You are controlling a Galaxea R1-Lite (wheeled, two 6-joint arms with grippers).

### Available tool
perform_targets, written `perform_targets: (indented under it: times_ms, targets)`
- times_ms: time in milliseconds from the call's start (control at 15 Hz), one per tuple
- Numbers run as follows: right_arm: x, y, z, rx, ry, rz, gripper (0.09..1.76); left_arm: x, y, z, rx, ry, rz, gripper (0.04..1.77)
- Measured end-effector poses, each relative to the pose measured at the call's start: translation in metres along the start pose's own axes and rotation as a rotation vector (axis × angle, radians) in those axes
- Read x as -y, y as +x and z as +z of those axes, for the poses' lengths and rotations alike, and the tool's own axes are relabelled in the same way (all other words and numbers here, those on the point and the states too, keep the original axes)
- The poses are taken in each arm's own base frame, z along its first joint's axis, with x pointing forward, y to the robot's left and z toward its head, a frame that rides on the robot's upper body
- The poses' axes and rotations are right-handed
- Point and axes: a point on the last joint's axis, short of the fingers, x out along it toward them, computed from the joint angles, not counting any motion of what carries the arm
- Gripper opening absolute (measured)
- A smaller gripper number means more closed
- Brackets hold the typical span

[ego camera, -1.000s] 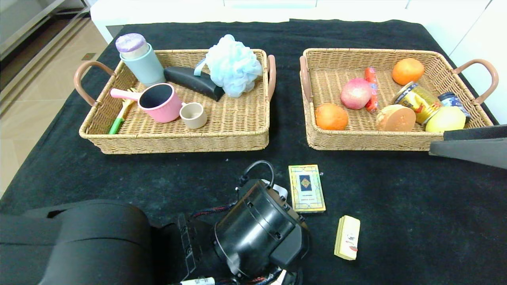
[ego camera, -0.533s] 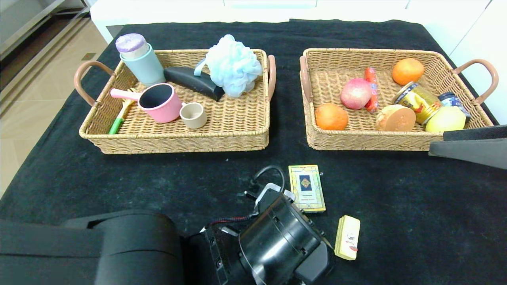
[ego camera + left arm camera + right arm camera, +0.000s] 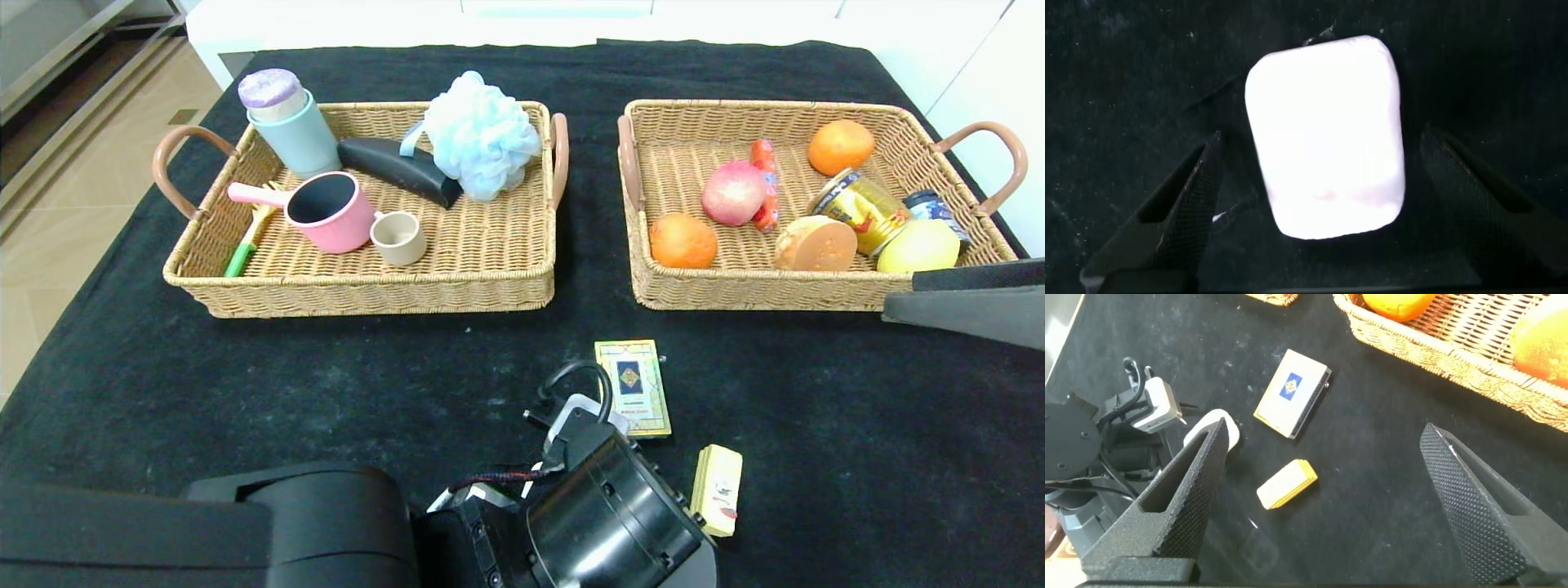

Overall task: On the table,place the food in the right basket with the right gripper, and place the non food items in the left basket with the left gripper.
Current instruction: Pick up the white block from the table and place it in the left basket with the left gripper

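A white rounded bar (image 3: 1327, 90) lies on the black table (image 3: 326, 384) between the fingers of my left gripper (image 3: 1323, 135), which is open and straddles it without touching. In the head view the left wrist (image 3: 608, 514) hides that bar. Beside the wrist lie a gold-edged card box (image 3: 633, 388) and a yellow wrapped block (image 3: 717, 490). My right gripper (image 3: 1324, 429) hangs open and empty above the yellow block (image 3: 1287, 483) and the card box (image 3: 1292, 392). The pink saucepan (image 3: 326, 211) sits in the left basket (image 3: 367, 290). The peach (image 3: 733, 193) and an orange fruit (image 3: 682, 240) sit in the right basket (image 3: 751, 290).
The left basket also holds a blue bath puff (image 3: 480, 135), a beige cup (image 3: 398, 237), a black object (image 3: 400, 169) and a flask (image 3: 287, 118). The right basket also holds a can (image 3: 861, 208) and more fruit. My right arm (image 3: 963, 306) reaches in from the right edge.
My left arm has moved right and toward the table's near edge, now partly covering the card box's near corner. The right arm has not moved, and both grippers stay open.
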Motion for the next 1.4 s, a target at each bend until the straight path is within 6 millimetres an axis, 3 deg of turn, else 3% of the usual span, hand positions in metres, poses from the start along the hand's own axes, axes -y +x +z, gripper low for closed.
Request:
perform_targets:
  times_ms: [467, 667, 733, 1400]
  targets:
    - [0.0000, 0.0000, -0.0001, 0.000, 0.000, 0.000, 1.71, -0.0003, 0.0005, 0.0005, -0.003, -0.026, 0.001, 1.69]
    - [0.0000, 0.0000, -0.0001, -0.001, 0.000, 0.000, 1.71, -0.0005, 0.0009, -0.0001, -0.006, -0.025, 0.001, 1.16]
    - [0.0000, 0.0000, -0.0001, -0.001, 0.000, 0.000, 1.71, -0.0004, 0.0013, -0.0003, -0.007, -0.024, 0.003, 1.08]
    - [0.0000, -0.0001, 0.0001, 0.000, 0.000, 0.000, 1.71, -0.0021, -0.0003, -0.0001, -0.005, -0.027, 0.002, 1.02]
